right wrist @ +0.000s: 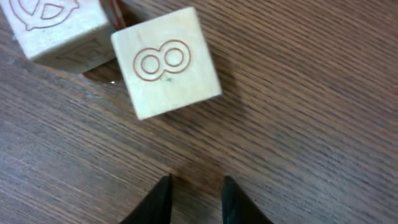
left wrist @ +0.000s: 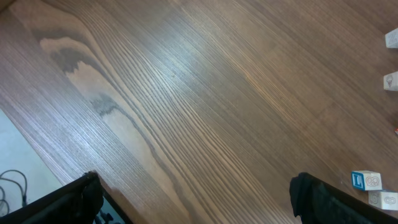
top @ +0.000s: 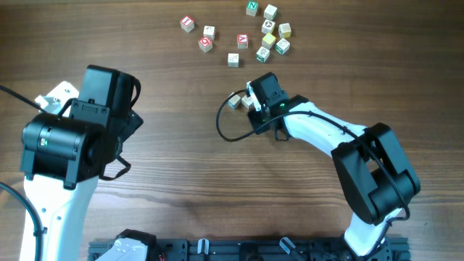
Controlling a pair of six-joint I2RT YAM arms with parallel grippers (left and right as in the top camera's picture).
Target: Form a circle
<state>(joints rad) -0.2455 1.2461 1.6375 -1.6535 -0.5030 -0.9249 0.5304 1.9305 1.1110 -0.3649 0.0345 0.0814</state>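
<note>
**Right claw narrow and empty, close behind the small clump of cubes**

The right claw (right wrist: 196,186) stands low over the bench (top: 181,167). Its two dark fingertips (right wrist: 163,199) are close together with a slim gap, and in this gap only bare wood shows, so it holds nothing. The clump of cubes (top: 233,101) lies directly in front of these tips, near them but not between them.

In the right wrist view, the nearest piece is a pale cube with a double ring (right wrist: 166,62) drawn in red on its top face. It sits turned at an angle and a little to the left of the gap. A second cube (right wrist: 50,25) lies just beside its far left corner, and I cannot tell if the two touch. From overhead, the head of the right arm covers part of the clump, so I cannot count the pieces with certainty.

The loose cubes (top: 268,40) are scattered well apart from the clump, toward the far edge of the bench.

The left claw (left wrist: 194,186) is wide, with only bare wood between its fingers, and it is far from the clump.

The bench is brown wood with a strong grain. A black rail (top: 239,250) runs along its near edge. In the left wrist view, a pale surface (left wrist: 12,143) with thin cables shows past the bench edge.
</note>
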